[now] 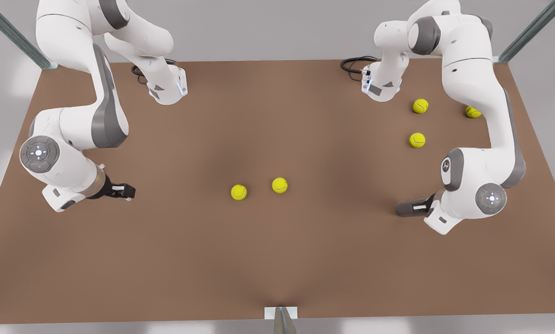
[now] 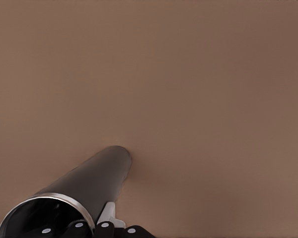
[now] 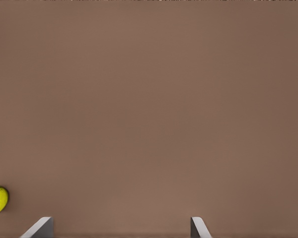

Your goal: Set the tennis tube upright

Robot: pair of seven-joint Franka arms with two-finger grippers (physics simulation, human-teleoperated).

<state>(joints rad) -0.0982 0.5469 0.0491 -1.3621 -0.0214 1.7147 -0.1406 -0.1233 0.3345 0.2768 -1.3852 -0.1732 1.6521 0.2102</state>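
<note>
Left gripper (image 1: 409,207), at the front view's right, grips the tennis tube (image 2: 97,176) near its silvery rim; the tube lies roughly level just above the desk (image 1: 277,260). Right gripper (image 1: 128,191), opposite, waits with fingers (image 3: 39,227) spread, empty.

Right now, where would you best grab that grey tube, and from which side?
Grip the tennis tube by the wall at its open, silver-rimmed end, one finger inside, one outside, coming in along its length; the body looks too wide to span. The left gripper seems to hold it so; the right gripper waits open.
</note>
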